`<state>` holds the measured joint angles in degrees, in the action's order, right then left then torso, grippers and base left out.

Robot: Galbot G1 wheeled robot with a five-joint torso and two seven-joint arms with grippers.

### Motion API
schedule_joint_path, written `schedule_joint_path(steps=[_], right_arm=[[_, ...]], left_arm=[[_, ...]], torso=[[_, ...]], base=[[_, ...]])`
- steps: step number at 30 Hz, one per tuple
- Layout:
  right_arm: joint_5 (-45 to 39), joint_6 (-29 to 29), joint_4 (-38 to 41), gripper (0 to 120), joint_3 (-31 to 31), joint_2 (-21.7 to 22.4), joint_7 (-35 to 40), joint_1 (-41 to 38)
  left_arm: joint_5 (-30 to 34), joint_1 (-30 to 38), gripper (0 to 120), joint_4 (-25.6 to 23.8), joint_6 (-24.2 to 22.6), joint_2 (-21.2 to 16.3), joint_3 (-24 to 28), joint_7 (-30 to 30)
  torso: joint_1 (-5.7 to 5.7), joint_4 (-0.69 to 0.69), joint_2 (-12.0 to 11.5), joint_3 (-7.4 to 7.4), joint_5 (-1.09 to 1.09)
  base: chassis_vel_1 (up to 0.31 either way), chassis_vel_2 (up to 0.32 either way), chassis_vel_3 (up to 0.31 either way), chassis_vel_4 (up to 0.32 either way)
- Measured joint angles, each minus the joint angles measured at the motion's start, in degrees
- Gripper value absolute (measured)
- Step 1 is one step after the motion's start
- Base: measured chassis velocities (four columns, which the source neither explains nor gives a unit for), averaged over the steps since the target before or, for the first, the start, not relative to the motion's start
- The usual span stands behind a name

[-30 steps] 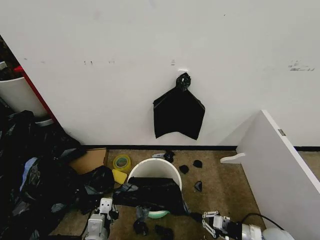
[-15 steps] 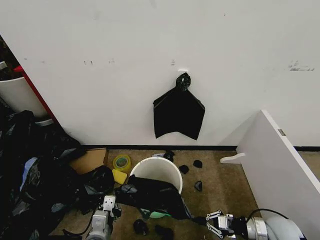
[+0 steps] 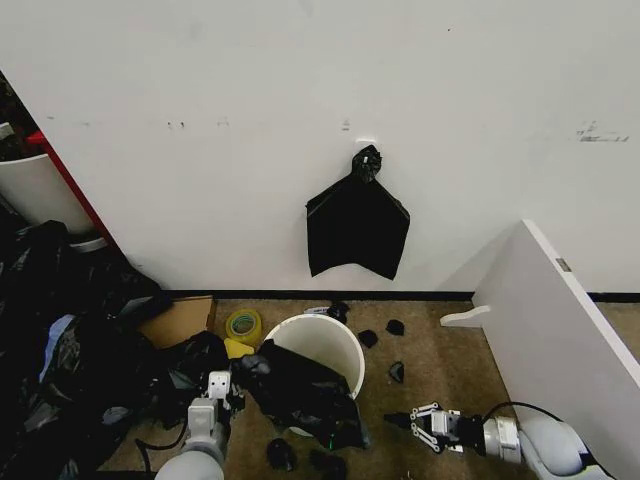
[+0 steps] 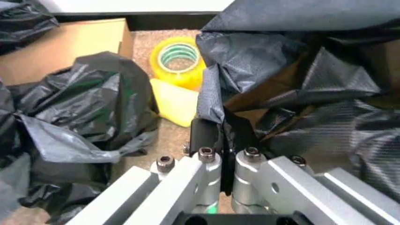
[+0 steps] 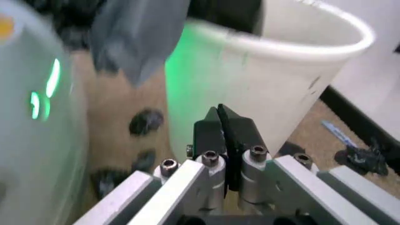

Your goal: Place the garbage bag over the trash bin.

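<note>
- On the carpeted floor by the white wall, the trash bin (image 3: 318,345) stands upright with its mouth partly covered, and the garbage bag (image 3: 300,390) hangs crumpled against its near left side.
- A second ago the bag lay as a flat band across the bin's near side; now it is bunched at its left end and droops lower on the right.
- The left gripper (image 3: 222,386) has moved with it: in the left wrist view the left gripper (image 4: 223,136) is pinched tight on a fold of the bag (image 4: 293,70).
- The right gripper (image 3: 420,425) has drawn away to the right of the bin, low over the floor. In the right wrist view its pads (image 5: 226,131) meet with nothing between them, facing the bin's wall (image 5: 262,89).
- My reading: the bag's right side is now free, so its mouth is not spread, and covering the bin is not yet achieved.
- The bag is thin, glossy black film, heavily creased, and looks limp and slippery. The bin is smooth cream plastic, round and tapering.
- Nearby lie a yellow tape roll (image 4: 179,55), a cardboard piece (image 4: 62,44), a heap of lumpy black bags (image 3: 70,350) and a knotted black bunch (image 3: 357,222) hanging on the wall.
</note>
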<state>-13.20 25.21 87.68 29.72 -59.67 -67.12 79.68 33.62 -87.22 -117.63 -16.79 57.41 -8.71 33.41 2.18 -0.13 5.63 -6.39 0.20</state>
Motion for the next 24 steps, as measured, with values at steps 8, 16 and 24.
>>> schedule_joint_path(steps=[8,16,24], right_arm=[[-16.6,-4.0,8.1,10,-6.5,2.5,16.8,3.1],[-14.6,-15.4,17.1,39,-13.4,2.1,49.3,1.5],[-16.7,-25.8,16.6,67,-14.9,2.7,54.2,-2.7]], left_arm=[[0.3,-0.6,0,-0.1,0.0,0.3,0.8,-0.1],[-0.1,-1.3,7,-1.2,0.1,-0.6,0.7,0.1],[-3.0,-3.9,35,-4.9,1.8,-1.8,-0.8,-1.2]], torso=[[0.00,-0.01,0.0,0.00,0.00],[0.00,0.03,0.0,0.00,-0.01],[0.00,0.00,0.0,0.00,-0.01]], base=[[0.000,0.000,0.000,0.000],[0.000,0.000,0.000,0.000],[0.000,0.000,0.000,0.000]])
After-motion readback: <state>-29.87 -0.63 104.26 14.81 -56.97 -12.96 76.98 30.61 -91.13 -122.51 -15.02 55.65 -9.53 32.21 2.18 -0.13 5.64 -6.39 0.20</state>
